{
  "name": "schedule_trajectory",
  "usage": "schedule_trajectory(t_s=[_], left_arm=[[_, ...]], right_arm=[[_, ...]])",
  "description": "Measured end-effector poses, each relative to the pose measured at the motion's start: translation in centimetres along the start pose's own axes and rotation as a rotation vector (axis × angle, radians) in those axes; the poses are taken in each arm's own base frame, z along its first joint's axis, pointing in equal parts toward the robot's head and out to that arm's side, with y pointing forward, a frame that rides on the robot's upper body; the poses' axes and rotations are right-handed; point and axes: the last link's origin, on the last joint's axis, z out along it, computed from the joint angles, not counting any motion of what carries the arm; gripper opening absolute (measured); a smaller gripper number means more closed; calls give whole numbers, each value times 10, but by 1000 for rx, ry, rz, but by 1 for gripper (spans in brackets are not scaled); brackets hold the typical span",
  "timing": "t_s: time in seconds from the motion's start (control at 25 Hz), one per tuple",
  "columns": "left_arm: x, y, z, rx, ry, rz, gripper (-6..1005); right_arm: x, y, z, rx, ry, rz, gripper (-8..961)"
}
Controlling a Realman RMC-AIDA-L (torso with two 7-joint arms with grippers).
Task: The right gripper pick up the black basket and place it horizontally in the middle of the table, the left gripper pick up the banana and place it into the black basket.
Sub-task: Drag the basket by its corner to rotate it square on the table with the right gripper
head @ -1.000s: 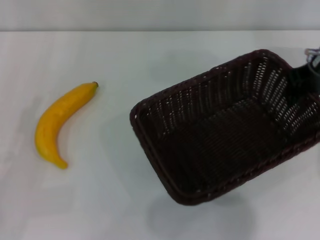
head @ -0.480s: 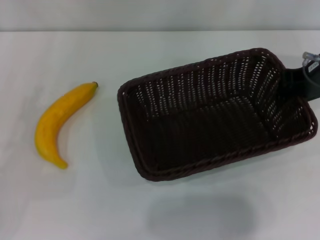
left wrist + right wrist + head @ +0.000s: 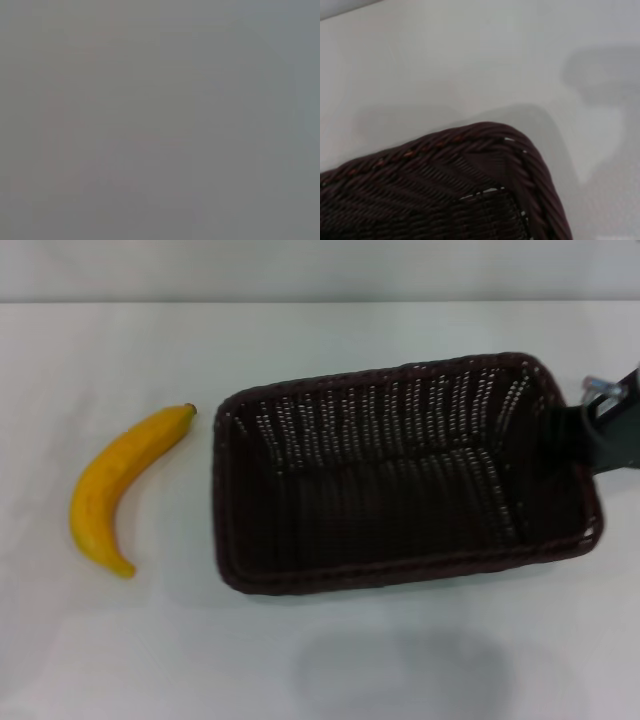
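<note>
Your right gripper (image 3: 585, 435), black with a silver-grey fitting, is clamped on the right short end of the large, dark brown-black woven wicker basket (image 3: 400, 475). The basket hangs above the plain white counter (image 3: 320, 340). The long sides run nearly across the counter, with the far-right corner a little higher than the rest.

To finish this step well, level that raised end first, square the long axis to the counter's edge, then lower slowly until the whole base sits flat before you let go. Keep the left short end well apart from the curved yellow-orange banana (image 3: 120, 485), which lies on the counter to the left, stem tip pointing away from you.

The gripper's fingertips are hidden behind the braided rim, so the depth of the bite cannot be judged. The right wrist view shows only one rounded corner of the basket over bare counter. The left wrist view is a blank grey field, and the left gripper appears nowhere.
</note>
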Motion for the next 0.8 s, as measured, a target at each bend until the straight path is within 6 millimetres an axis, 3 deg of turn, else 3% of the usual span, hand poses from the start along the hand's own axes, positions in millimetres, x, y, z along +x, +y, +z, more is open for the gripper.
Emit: schedule_trajectory(t_s=[0.2, 0.4, 0.8], left_arm=[[2, -3, 4, -20, 0, -3, 862], [2, -3, 3, -34, -2, -2, 862], [2, -2, -1, -34, -2, -4, 862]], right_arm=[[14, 13, 11, -22, -14, -24, 154], [22, 11, 18, -24, -25, -43, 146], [22, 3, 10, -58, 8, -61, 132]])
